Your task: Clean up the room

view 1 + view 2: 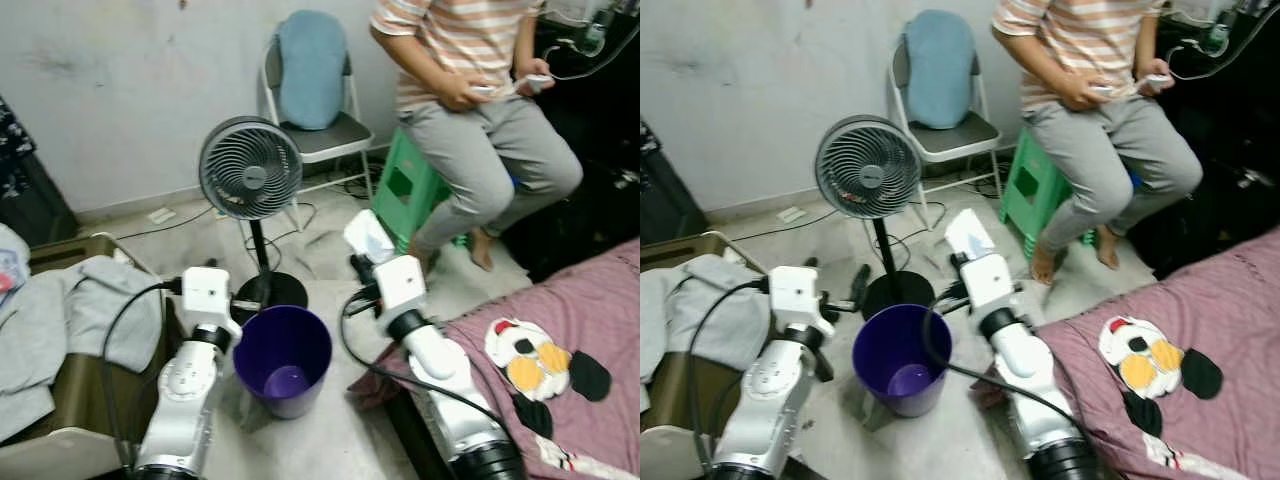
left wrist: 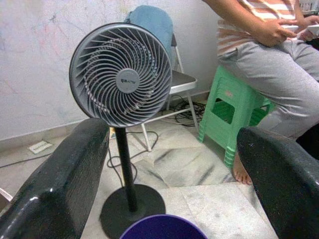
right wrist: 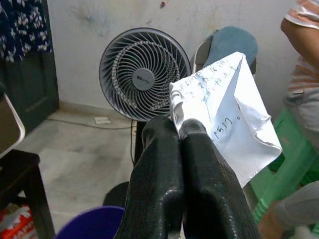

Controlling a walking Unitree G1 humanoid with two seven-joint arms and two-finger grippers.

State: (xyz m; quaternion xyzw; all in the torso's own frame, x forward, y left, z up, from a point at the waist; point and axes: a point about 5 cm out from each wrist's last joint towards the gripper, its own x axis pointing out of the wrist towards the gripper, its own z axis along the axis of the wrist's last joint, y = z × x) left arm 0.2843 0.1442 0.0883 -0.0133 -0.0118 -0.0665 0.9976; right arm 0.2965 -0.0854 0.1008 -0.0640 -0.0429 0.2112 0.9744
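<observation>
Paper (image 3: 234, 107) sits pinched tight in the right gripper (image 3: 180, 130), up above the floor and just right of the purple bin (image 1: 284, 358). The left gripper (image 2: 169, 164) is wide open and holds nothing, close to the bin's left rim. A fan (image 1: 250, 168) stands behind the bin. A person (image 1: 470, 100) sits on a green stool (image 1: 405, 190).

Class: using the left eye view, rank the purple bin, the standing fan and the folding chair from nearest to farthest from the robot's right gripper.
From the right gripper:
1. Purple bin, below, toward the robot's left.
2. Standing fan, farther left; close to the bin's distance.
3. Folding chair, behind, by the wall.
</observation>
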